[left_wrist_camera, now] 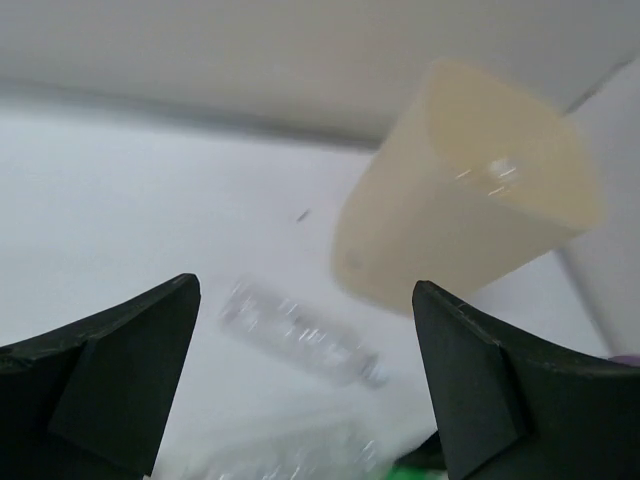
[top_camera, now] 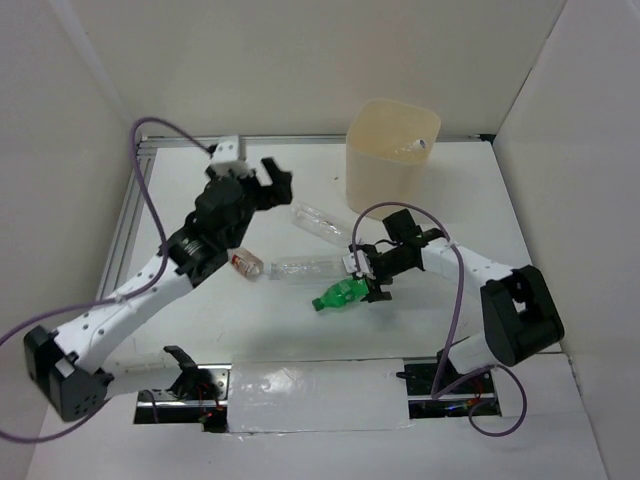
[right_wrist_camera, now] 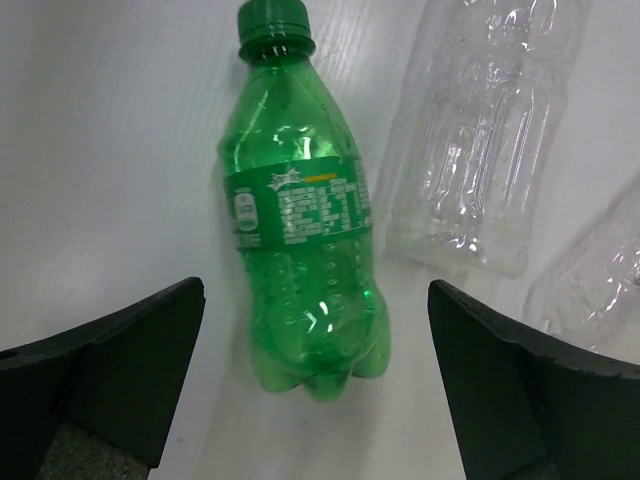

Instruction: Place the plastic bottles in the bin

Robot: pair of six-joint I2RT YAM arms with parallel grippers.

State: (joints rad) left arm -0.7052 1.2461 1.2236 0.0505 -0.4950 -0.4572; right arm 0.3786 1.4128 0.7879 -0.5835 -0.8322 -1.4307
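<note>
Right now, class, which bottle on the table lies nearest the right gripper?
The green bottle, lying on its side, centred under the open right gripper in the wrist view. It alone is coloured; the clear bottles lie off to one side.

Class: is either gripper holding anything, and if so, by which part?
Nothing is held. The left gripper is open and empty, facing the bin. The right gripper is open astride the lying green bottle, its fingers clear of it.

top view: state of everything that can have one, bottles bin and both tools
green bottle, lying on its side, capped
far clear bottle, lying flat
near clear bottle, lying flat
red-capped bottle, lying flat
bin, upright, open top
left tool, open, empty
right tool, open, over green bottle
</note>
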